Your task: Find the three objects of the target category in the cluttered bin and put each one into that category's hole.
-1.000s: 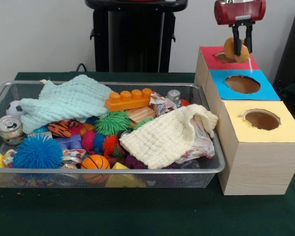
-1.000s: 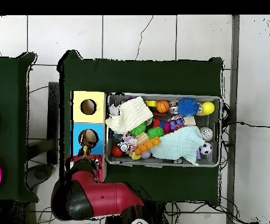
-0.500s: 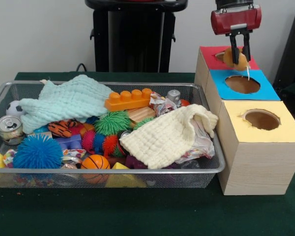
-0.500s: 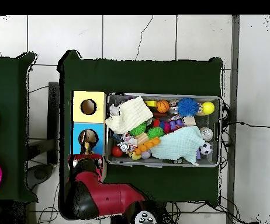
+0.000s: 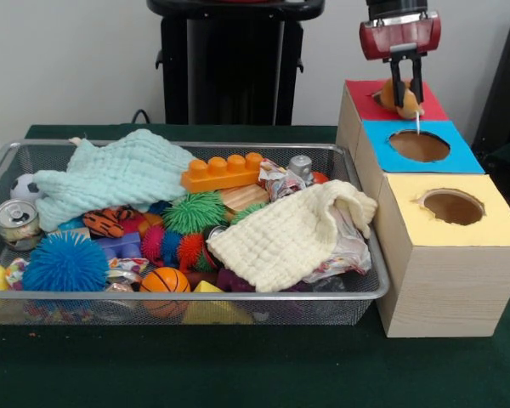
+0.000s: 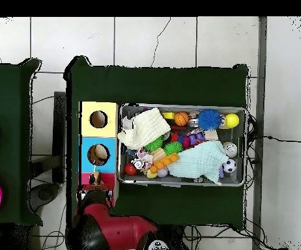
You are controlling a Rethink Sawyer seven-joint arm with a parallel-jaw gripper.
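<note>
Gripper (image 5: 404, 92) pinching small orange object (image 5: 399, 95), hung over red box's edge, just short of its hole (image 5: 384, 95). Delivery step apparently in hand: next, likely across to the hole, then release into opening below. Cluttered wire bin (image 5: 187, 296) well off to one side, awaiting further search.

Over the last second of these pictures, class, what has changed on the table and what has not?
The gripper, shut on a small orange object, carried it back from near the blue hole to over the red box top. It has not let go. The wire bin and everything in it stayed as it was.
</note>
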